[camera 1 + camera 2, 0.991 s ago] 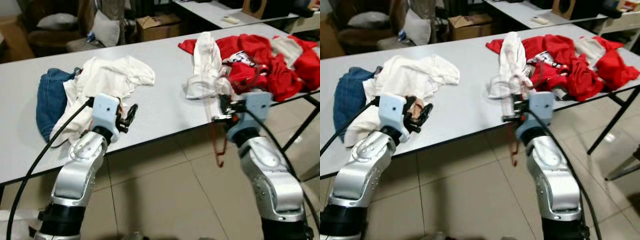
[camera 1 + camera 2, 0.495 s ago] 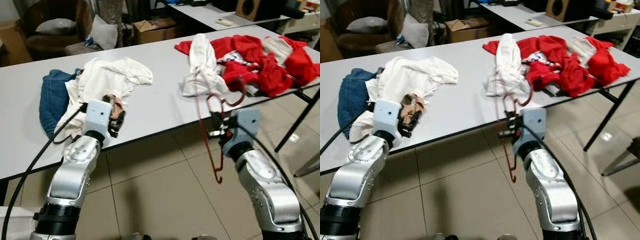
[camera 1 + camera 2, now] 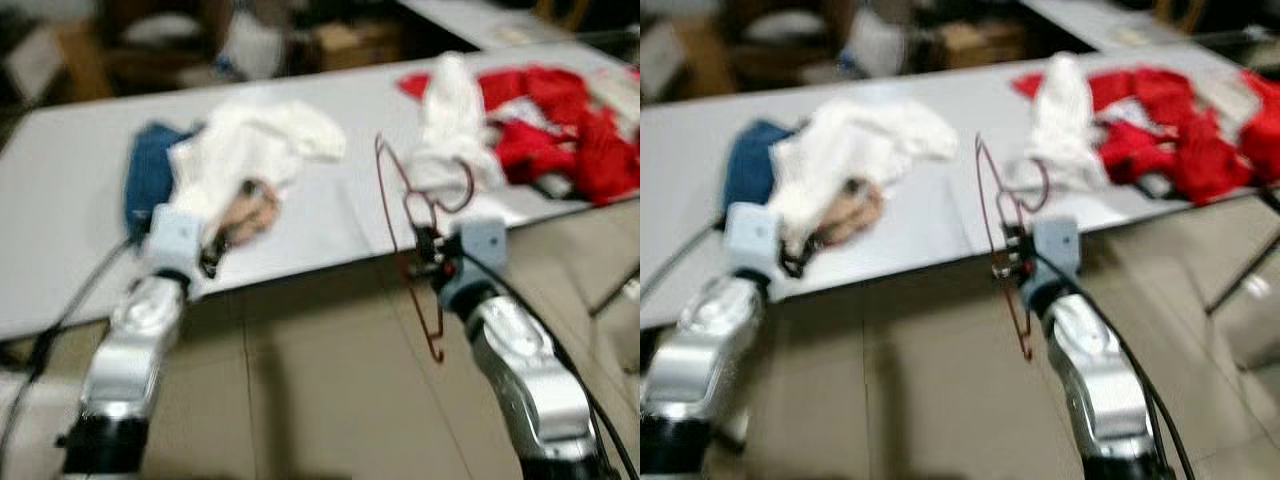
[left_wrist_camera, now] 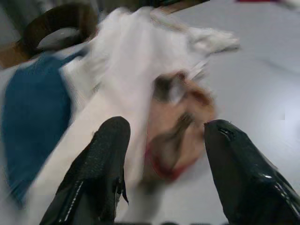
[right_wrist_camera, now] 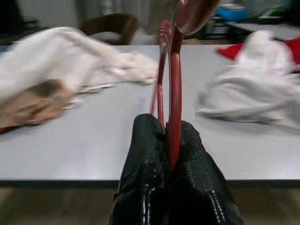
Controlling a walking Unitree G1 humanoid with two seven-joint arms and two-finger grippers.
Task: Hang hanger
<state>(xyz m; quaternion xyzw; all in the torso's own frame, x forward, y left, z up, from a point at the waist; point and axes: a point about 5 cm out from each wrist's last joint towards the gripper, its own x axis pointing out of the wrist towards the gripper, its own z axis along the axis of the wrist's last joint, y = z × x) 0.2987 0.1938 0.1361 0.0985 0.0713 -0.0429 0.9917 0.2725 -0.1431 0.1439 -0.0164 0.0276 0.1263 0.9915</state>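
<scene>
Left gripper [image 4: 161,161]: black fingers spread apart, nothing held; poised at the near edge of the long grey table [image 3: 60,230], pointed at a heap of white cloth [image 3: 255,150] over a blue denim garment [image 3: 148,180], with a tan crumpled item [image 4: 180,126] just ahead.

Thin dark-red wire hanger [image 3: 405,215]: pinched in the right gripper [image 3: 428,262], whose fingers are pressed shut on its wire; carried clear of the table edge, frame tilted, one end dangling toward the tiled floor [image 3: 300,390].

White garment [image 3: 450,125] and red clothing pile [image 3: 560,130]: lying on the table further right.

Handling judgement: no rail is seen and the views are blurred, so the pinch is best kept firm and the hanger swung clear of the table edge until a rail is found.
</scene>
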